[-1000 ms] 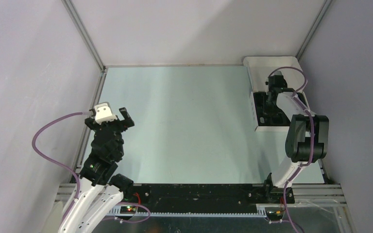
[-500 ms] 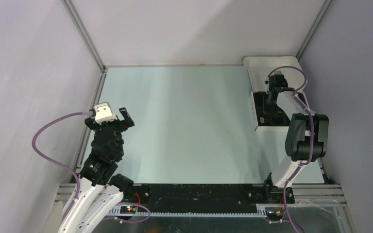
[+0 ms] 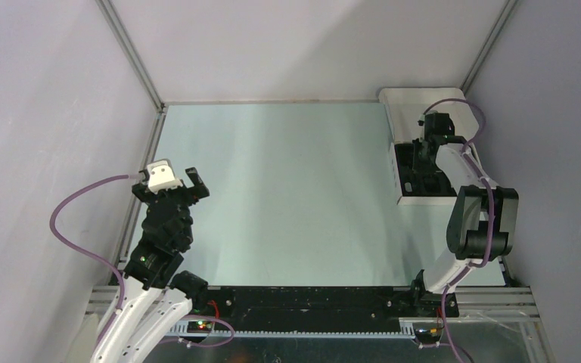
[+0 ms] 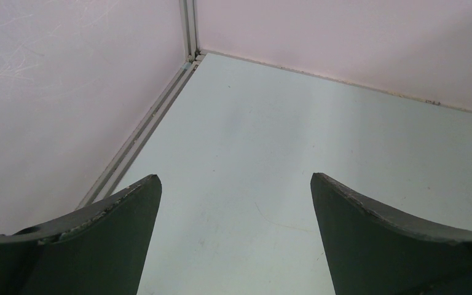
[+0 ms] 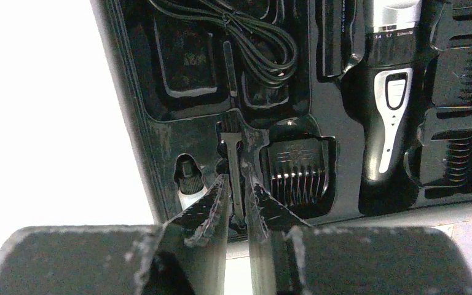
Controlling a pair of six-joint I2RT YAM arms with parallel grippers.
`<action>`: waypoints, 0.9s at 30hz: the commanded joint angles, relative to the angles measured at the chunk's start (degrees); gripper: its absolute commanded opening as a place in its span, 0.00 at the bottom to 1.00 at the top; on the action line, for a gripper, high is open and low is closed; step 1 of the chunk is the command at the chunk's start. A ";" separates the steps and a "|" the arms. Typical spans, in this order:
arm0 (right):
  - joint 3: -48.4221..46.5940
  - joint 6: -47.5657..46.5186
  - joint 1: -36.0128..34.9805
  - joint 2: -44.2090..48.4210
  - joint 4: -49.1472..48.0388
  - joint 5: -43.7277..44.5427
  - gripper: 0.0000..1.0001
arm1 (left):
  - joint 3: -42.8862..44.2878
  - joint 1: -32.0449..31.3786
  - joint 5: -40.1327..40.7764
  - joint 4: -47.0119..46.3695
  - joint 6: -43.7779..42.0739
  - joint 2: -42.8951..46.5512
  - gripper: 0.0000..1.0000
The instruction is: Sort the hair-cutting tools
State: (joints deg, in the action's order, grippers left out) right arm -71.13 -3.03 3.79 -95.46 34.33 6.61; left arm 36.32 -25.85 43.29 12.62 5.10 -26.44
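Observation:
The hair-cutting tools lie in the black moulded insert (image 5: 153,135) of the white box (image 3: 405,198) at the table's right edge. In the right wrist view I see the trimmer body (image 5: 390,110) with silver trim, a squarish comb attachment (image 5: 298,172) and a thin stick (image 5: 233,160) in its slot. My right gripper (image 5: 238,187) is just above the insert, its fingers nearly together over the thin stick; in the top view it (image 3: 426,148) is over the box. My left gripper (image 4: 233,184) is open and empty above the bare table at the left (image 3: 168,185).
A coiled black cable (image 5: 252,37) and a small white bottle with black cap (image 5: 189,175) also sit in the insert. More comb pieces (image 5: 467,153) lie at its right. The box lid (image 3: 408,98) stands open at the back right corner. Enclosure walls ring the table.
The right arm's wrist has risen a little over the box. The left arm has not moved.

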 commanded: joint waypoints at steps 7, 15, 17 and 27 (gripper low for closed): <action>-1.31 1.53 1.31 -0.89 -2.69 -0.88 0.14 | -0.46 0.27 -0.22 -1.39 0.83 0.60 0.98; -1.29 2.44 1.90 -3.67 -4.47 -2.52 0.09 | -0.46 0.26 -0.22 -1.54 0.62 0.55 0.98; -1.22 2.67 1.92 -4.43 -4.10 -2.54 0.08 | -0.46 0.27 -0.22 -1.50 0.61 0.63 0.98; 0.06 5.37 1.92 -5.14 -0.33 -1.05 0.04 | -0.46 0.24 -0.66 -1.54 0.61 0.68 0.98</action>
State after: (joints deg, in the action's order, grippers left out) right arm -71.22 0.47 5.43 -100.33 31.57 5.13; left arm 36.32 -25.85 43.07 12.60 5.08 -26.17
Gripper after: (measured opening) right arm 0.050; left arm 0.985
